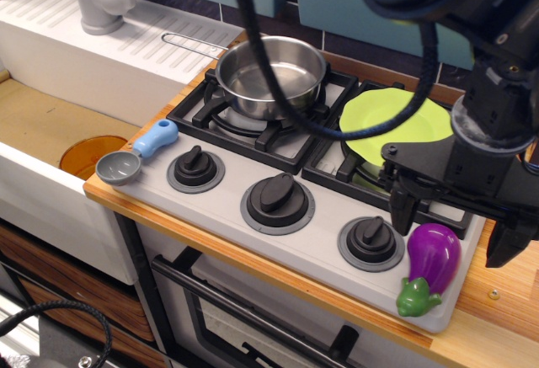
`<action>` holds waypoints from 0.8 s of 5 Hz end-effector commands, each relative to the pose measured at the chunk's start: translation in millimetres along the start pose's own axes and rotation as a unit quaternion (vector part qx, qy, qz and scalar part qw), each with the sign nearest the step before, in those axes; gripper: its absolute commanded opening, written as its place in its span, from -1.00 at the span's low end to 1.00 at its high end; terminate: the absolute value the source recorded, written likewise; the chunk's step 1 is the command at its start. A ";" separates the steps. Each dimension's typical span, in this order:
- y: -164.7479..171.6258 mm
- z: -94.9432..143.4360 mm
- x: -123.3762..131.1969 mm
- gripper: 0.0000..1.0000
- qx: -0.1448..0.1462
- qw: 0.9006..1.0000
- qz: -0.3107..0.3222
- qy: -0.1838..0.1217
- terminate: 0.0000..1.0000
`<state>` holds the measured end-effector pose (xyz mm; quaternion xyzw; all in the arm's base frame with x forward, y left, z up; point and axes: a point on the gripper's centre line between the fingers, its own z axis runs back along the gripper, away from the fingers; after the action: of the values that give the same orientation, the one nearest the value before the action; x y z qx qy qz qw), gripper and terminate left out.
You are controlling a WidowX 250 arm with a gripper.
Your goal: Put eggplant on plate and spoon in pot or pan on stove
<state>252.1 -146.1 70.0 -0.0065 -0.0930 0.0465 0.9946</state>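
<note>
At the far left, an orange disc [93,154] lies in the sunken sink basin beside the counter. Next to it, the spoon [135,157] rests on the front left corner of the stove [227,216], its grey bowl toward the counter edge and its light-blue handle pointing back toward the grates. Behind and to the right, the pot [271,76] stands on the left burner, its thin wire handle reaching back over the white drainboard [126,56]. Three black knobs run along the stove's front. Further right, the plate [396,124] lies on the right burner grate, partly hidden by the arm. The gripper [457,221] hangs over the stove's front right area, its two dark fingers spread wide apart with nothing between them. The eggplant [432,263] lies on the stove's front right corner, just right of the third knob, green cap toward the front edge. It sits below the open span of the fingers, closer to the left one; whether they touch is unclear.
</note>
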 end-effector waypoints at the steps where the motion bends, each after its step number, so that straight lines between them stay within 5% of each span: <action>1: 0.0 0.0 0.0 1.00 0.000 1.000 0.000 0.000 -1.00; 4: 1.7 -46.7 -4.9 1.00 -0.017 0.999 0.003 -0.027 -1.00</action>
<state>251.5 -145.5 19.2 -0.0198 -0.1140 0.0474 0.9922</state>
